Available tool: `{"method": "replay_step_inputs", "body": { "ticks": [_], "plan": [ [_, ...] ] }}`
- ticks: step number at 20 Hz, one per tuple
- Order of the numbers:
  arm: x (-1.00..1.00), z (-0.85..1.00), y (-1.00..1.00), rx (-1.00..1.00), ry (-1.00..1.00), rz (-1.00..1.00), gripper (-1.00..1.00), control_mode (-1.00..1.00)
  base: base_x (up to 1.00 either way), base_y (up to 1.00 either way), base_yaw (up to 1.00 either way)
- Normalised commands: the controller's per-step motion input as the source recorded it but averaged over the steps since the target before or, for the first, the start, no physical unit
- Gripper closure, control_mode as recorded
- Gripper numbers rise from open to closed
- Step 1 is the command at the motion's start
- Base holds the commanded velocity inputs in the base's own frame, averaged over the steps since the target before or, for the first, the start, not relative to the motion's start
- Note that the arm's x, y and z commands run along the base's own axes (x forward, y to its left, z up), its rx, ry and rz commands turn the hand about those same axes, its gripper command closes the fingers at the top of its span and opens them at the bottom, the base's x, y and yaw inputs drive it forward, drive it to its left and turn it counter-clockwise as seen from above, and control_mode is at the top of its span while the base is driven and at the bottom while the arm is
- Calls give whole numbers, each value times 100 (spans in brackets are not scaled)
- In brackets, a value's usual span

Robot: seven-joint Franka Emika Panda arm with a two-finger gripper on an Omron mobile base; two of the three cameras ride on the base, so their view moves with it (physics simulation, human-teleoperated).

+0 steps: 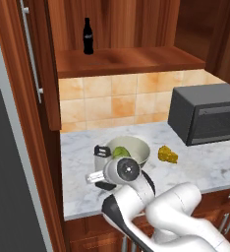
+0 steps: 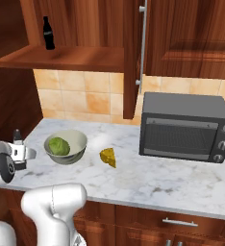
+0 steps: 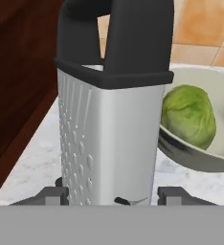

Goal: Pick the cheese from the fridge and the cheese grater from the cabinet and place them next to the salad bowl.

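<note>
grater [image 3: 109,129], upright beside salad bowl [image 3: 200,155], long axis vertical, between gripper [image 3: 111,195] fingers, grip uncertain.

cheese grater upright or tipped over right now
Upright: in the hand view the cheese grater stands with its black handle on top, beside the salad bowl.

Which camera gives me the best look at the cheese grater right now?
The hand view: the cheese grater stands upright close in front of the camera, black handle and holes plain, beside the salad bowl. The left base view shows its handle and upper body, partly hidden by the arm; the right base view shows a sliver.
</note>
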Motion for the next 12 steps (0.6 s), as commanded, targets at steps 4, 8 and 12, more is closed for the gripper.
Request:
{"method": "replay_step_inputs", "body": {
  "ticks": [4,8,12],
  "plan": [
    [0,-47,0,0,0,0,100,-100,0,0,0],
    [0,-32,0,0,0,0,100,-100,0,0,0],
    [0,-12,8,0,0,0,100,-100,0,0,0]
  ]
}}
